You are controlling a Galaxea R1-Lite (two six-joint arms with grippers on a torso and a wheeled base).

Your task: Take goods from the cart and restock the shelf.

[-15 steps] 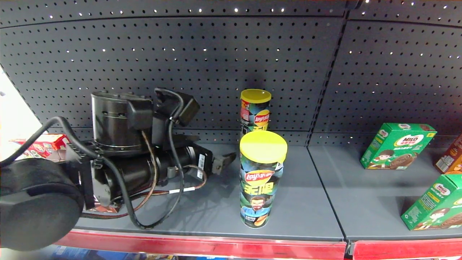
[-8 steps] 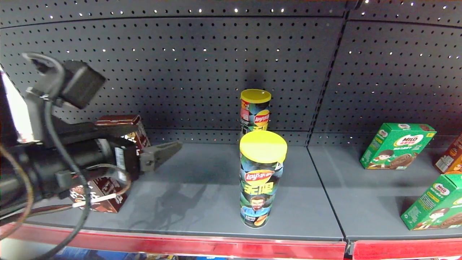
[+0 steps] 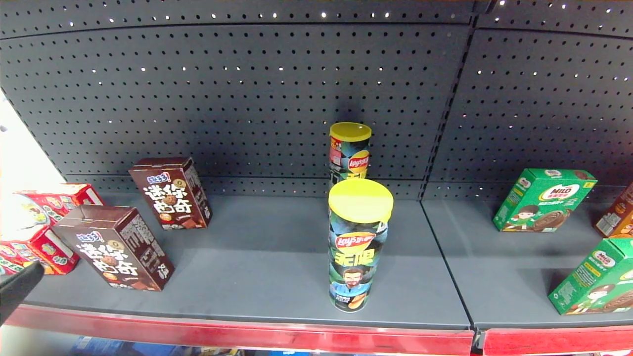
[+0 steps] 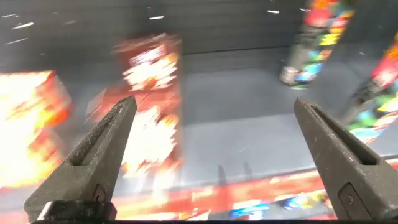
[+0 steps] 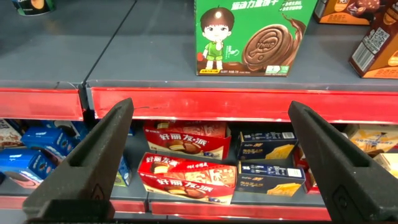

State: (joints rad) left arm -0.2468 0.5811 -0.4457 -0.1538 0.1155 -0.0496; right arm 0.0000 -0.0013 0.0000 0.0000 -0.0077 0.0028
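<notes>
Two brown cookie boxes stand on the grey shelf [image 3: 267, 267]: one at the front left [image 3: 116, 252], one farther back [image 3: 170, 193]. My left gripper [image 4: 214, 102] is open and empty, held off the shelf's front edge and facing the brown boxes [image 4: 149, 106]. A dark part of the left arm [image 3: 17, 289] shows at the head view's lower left edge. My right gripper [image 5: 210, 106] is open and empty too, in front of the red shelf edge [image 5: 205, 102] below a green cookie box [image 5: 255, 34].
Two yellow-lidded chip cans stand mid-shelf, one in front [image 3: 358, 247] and one behind [image 3: 349, 151]. Red boxes [image 3: 44, 232] sit at the far left, green boxes [image 3: 544, 198] at the right. A lower shelf holds red boxes [image 5: 186, 177] and blue packs [image 5: 31, 165].
My left arm has pulled back out of the shelf to the left with its gripper open, uncovering both brown boxes. The cans and green boxes have not moved.
</notes>
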